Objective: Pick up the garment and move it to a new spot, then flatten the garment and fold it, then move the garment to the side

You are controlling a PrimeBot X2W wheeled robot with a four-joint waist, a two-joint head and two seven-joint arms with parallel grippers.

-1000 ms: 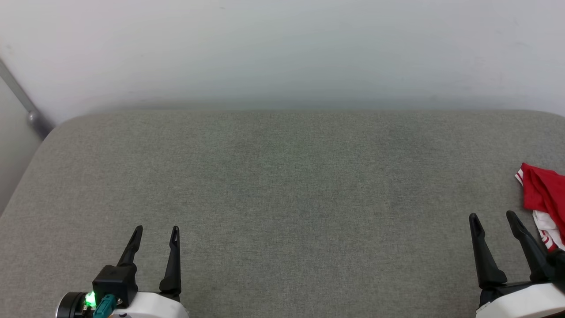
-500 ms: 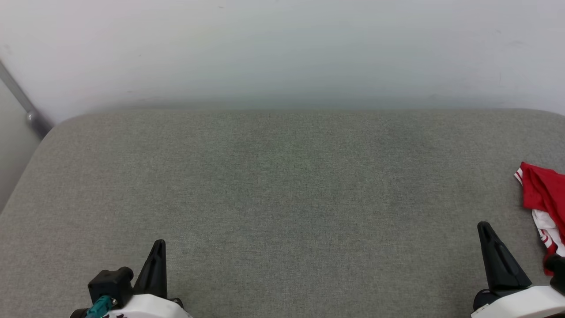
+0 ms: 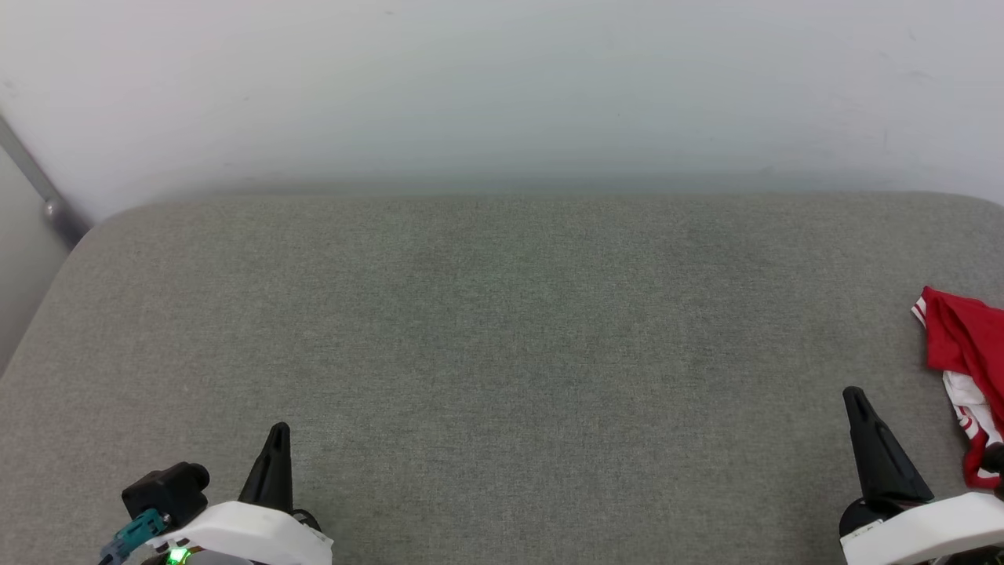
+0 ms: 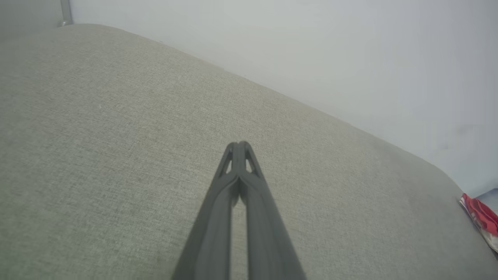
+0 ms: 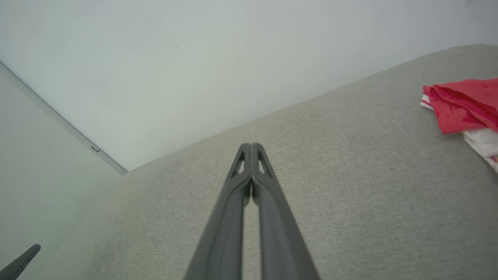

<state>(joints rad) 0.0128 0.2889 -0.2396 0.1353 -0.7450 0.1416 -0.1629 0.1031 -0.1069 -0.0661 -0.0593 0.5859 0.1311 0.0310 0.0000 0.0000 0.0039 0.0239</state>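
Jerseys: one red-and-white jersey (image 3: 961, 345) lay bunched on a grey cushion (image 3: 502, 329).
Grippers: two, my left gripper (image 3: 278, 430) and right gripper (image 3: 852, 394); jaws were clenched, empty.

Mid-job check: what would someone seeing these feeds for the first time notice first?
The red and white garment stands out, bunched at the far right edge of the grey padded surface. Next come the two dark grippers at the bottom of the head view, the left gripper and the right gripper. Both are shut and hold nothing, and the right one is nearer the garment.
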